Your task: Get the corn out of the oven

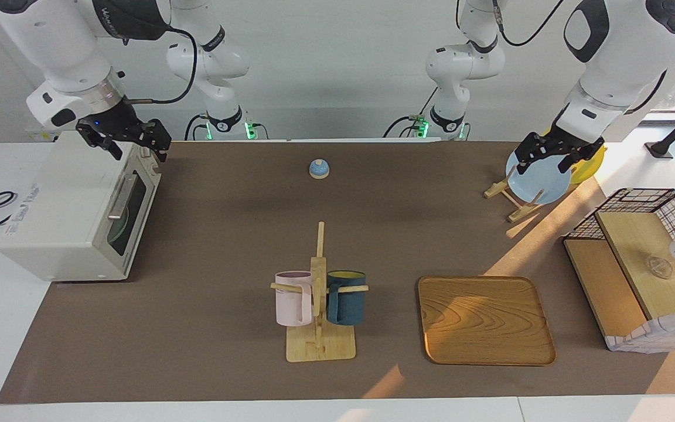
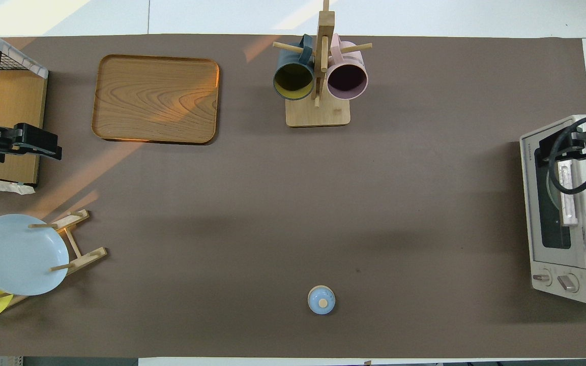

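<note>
The right gripper hangs over the toaster oven; its finger state I cannot tell. Door shut (dark glass hides any corn). The left gripper waits open near the plates.

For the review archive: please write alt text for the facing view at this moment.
The right gripper hangs open above the closed oven at its end of the table; no corn shows. The left gripper waits, open, near the blue plate on its rack.

Right gripper hangs over the oven, above its end away from the robots, fingers spread, holding nothing. Left gripper waits at the table's other end, well apart from the oven, fingers spread, empty.
</note>
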Tool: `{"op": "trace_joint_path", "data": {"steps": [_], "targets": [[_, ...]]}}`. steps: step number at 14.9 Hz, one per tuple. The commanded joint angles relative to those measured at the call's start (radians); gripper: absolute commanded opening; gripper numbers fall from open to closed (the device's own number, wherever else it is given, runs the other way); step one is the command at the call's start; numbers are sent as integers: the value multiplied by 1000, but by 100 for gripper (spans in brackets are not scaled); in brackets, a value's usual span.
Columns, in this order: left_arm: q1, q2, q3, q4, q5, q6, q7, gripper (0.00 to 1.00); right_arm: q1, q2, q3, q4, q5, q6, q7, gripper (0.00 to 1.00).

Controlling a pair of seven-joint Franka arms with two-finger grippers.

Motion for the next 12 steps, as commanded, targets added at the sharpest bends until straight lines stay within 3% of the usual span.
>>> {"op": "trace_joint_path", "data": {"steps": [1, 3, 7, 10, 12], "targets": [[8, -12, -5, -11, 4, 1, 0, 100, -12, -25, 1, -44, 24, 29, -22, 2], [8, -12, -5, -11, 4, 3, 0, 100, -12, -28, 1, -57, 26, 54, -17, 0], [8, -12, -5, -11, 4, 3, 0, 100, -26, -74, -3, -229, 3, 213, -13, 0], [8, -12, -5, -11, 4, 3, 0, 100, -25, -57, 0, -304, -143, 296, -10, 0], [8, -12, -5, -11, 4, 3, 0, 100, -67, -52, -3, -324, -164, 322, -11, 0]]}}
